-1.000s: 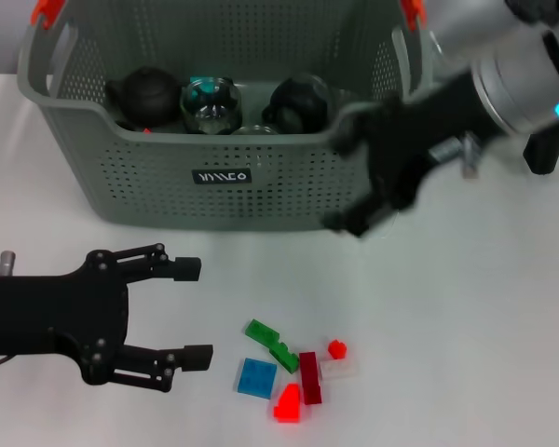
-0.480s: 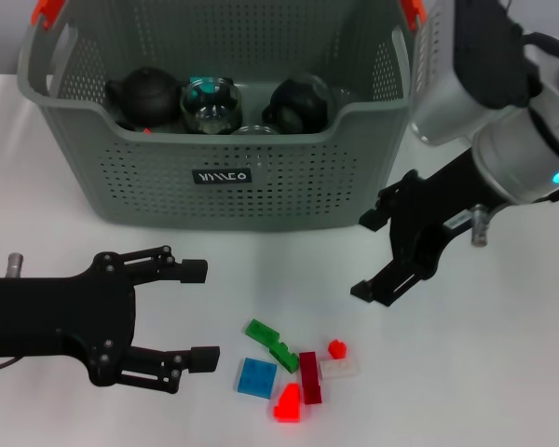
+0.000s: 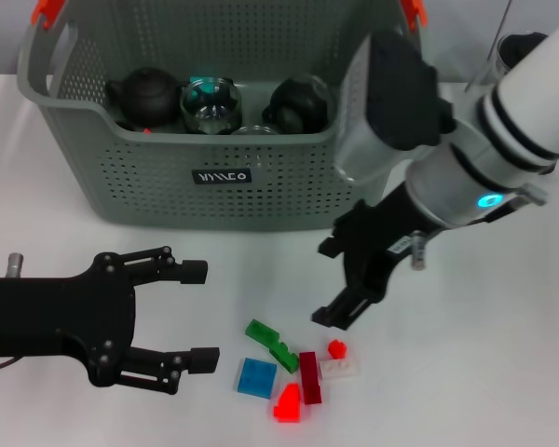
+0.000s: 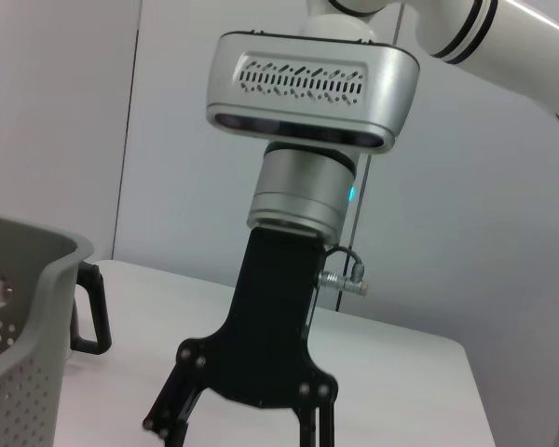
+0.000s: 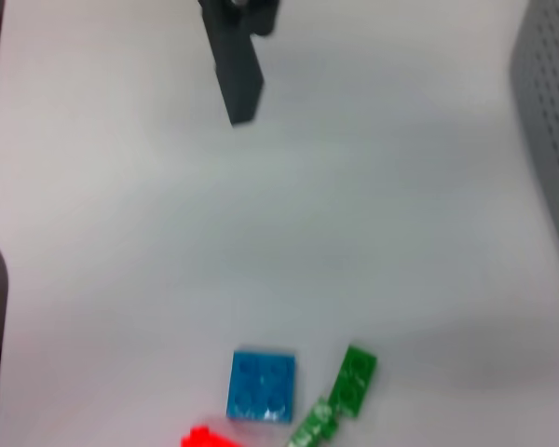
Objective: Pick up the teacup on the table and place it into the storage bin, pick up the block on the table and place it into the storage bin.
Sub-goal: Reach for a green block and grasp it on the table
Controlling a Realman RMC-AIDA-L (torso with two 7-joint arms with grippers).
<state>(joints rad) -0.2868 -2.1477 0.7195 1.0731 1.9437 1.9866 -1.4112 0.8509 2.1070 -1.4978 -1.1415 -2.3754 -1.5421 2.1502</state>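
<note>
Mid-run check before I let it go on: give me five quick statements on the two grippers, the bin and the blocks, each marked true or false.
1. The right gripper is open, above the table just beyond the blocks. True.
2. The right gripper already holds a block. False: nothing is between its fingers; the small red block lies on the table.
3. The storage bin is empty. False: dark round vessels and a clear glass piece sit inside it.
4. The left gripper is open, low over the table, left of the blocks. True.
5. The blue block is inside the bin. False: it lies on the table beside the green block.
</note>
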